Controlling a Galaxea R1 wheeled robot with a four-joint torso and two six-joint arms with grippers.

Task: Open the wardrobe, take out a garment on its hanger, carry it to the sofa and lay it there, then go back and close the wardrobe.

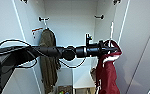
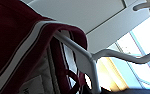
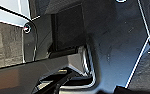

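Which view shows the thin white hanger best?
Left wrist view: the thin white plastic hanger is close up, its shoulder arm running under the collar of the maroon varsity jacket with white trim. The head view gives just a sliver of its hook above the left pincer. The right wrist view adds nothing on it.

The maroon garment (image 2: 13, 32) with white collar trim drapes over the white hanger (image 2: 88, 62).

garment (image 1: 106, 72): lower part cut off | hanger (image 2: 88, 57): hook cut off
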